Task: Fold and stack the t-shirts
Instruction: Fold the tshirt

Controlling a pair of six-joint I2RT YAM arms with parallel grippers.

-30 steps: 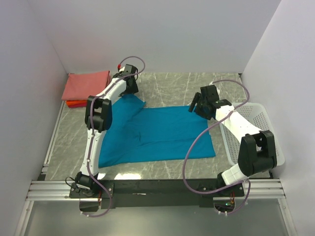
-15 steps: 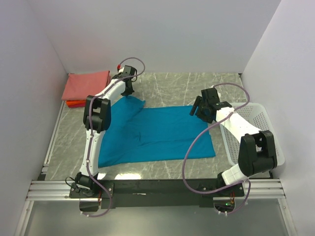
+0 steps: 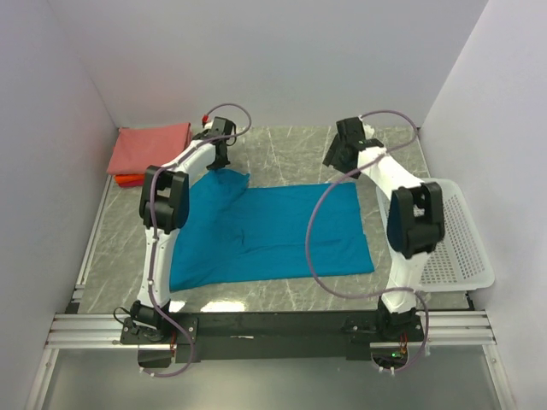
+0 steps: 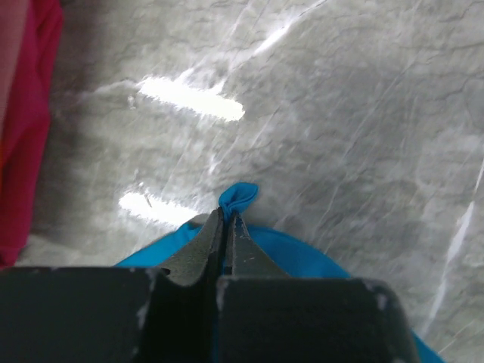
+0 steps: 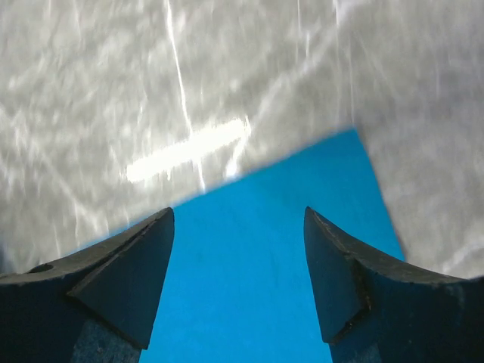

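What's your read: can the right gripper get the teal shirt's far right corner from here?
Probably yes. The right gripper hangs open over that corner of the teal shirt; nothing lies between. The left gripper only pinches the other far corner.

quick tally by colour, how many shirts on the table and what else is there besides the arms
teal-blue cloth t-shirt, spread out: 1
salmon-pink folded cloth t-shirt: 1
orange and red folded cloth t-shirts, under the pink one: 2
white plastic mesh basket: 1
total: 5 things, 4 of them shirts
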